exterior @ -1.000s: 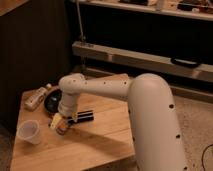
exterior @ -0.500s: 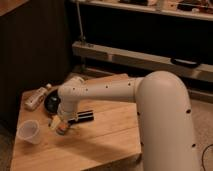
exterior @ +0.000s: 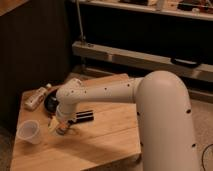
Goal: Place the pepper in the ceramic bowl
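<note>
My gripper [exterior: 58, 127] points down at the front left of the wooden table [exterior: 100, 140], at the end of the white arm [exterior: 100, 95]. It stands open. A small orange-red pepper [exterior: 63, 131] shows at the tips, low over the wood; whether it touches them I cannot tell. The black ceramic bowl [exterior: 49, 103] sits just behind the gripper, mostly hidden by the arm's wrist.
A clear plastic cup [exterior: 29, 132] stands left of the gripper near the table's front left corner. A bottle [exterior: 36, 97] lies on its side at the back left. A black cylinder [exterior: 83, 117] lies right of the gripper. A dark shelf unit rises behind the table.
The arm's wrist has turned a little. The gripper stays over the same spot, at about the same height. The objects on the table have not moved.
</note>
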